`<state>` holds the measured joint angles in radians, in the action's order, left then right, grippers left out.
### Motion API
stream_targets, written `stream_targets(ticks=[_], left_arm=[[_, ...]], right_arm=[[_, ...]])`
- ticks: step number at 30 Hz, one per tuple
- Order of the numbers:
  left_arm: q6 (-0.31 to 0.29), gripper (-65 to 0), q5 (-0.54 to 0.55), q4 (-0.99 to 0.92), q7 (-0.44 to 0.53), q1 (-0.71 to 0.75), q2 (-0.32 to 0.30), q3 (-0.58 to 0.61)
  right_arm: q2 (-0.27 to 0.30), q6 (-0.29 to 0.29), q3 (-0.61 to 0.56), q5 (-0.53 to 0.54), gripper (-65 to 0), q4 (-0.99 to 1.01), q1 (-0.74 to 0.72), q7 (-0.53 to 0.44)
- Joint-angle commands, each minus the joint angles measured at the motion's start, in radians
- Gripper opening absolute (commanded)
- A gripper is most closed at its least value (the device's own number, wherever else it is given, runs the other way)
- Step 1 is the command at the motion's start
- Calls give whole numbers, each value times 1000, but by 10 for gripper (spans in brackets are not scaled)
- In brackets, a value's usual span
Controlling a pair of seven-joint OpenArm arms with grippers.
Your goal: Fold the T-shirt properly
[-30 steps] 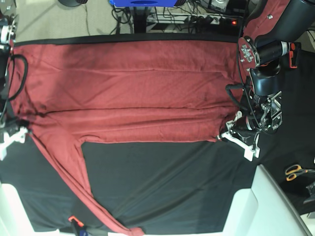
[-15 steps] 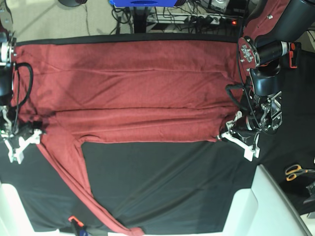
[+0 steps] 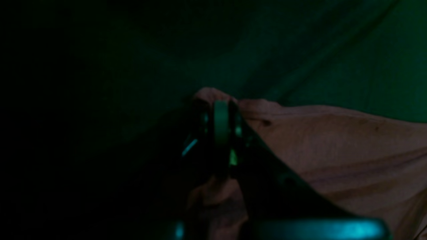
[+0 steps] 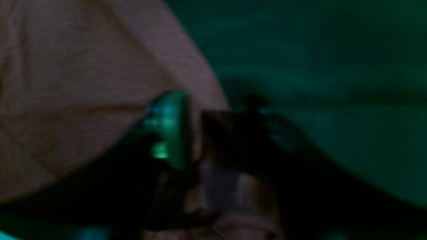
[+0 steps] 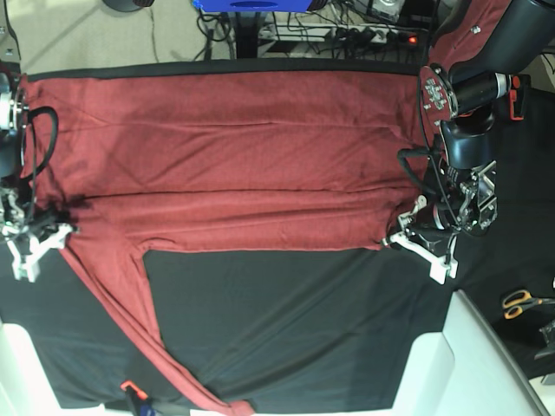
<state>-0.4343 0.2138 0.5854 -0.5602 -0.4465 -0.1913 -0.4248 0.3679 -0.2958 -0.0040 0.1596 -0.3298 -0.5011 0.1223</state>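
T-shirt [image 5: 234,165]: brick-red, long-sleeved, spread flat across the upper half of the black cloth [image 5: 295,329], filling the 9-to-3 width of the base view.
Fold: 1 lengthwise crease runs across the body — the strip below it lies doubled over.
Sleeve [image 5: 139,329]: hangs from the shirt's 7 o'clock corner and trails toward 6 o'clock, ending at the cloth's near edge.
Left gripper [image 5: 401,238]: at the shirt's 3 o'clock edge, jaws pressed together on the T-shirt's hem; in the left wrist view [image 3: 222,123] fabric bunches around the closed tips.
Right gripper [image 5: 42,236]: at the shirt's 9 o'clock edge, by the sleeve's root; the right wrist view [image 4: 195,130] is dark and blurred, with a narrow gap between the fingers and red fabric in it — cannot tell whether it grips.
Scissors [image 5: 525,302]: orange-handled, at 4 o'clock, well apart from the shirt.
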Motion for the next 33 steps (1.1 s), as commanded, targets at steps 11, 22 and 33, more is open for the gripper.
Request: stream_targets(ticks=[11, 22, 33], left_arm=[[2, -650, 0, 15, -4, -28, -9, 1], [2, -650, 0, 61, -37, -73, -9, -1], [2, -650, 0, 221, -113, -76, -7, -1]], right_arm=[[4, 16, 2, -58, -648, -33, -51, 6], [26, 17, 0, -58, -648, -183, -38, 53], [26, 17, 3, -59, -648, -200, -43, 53]])
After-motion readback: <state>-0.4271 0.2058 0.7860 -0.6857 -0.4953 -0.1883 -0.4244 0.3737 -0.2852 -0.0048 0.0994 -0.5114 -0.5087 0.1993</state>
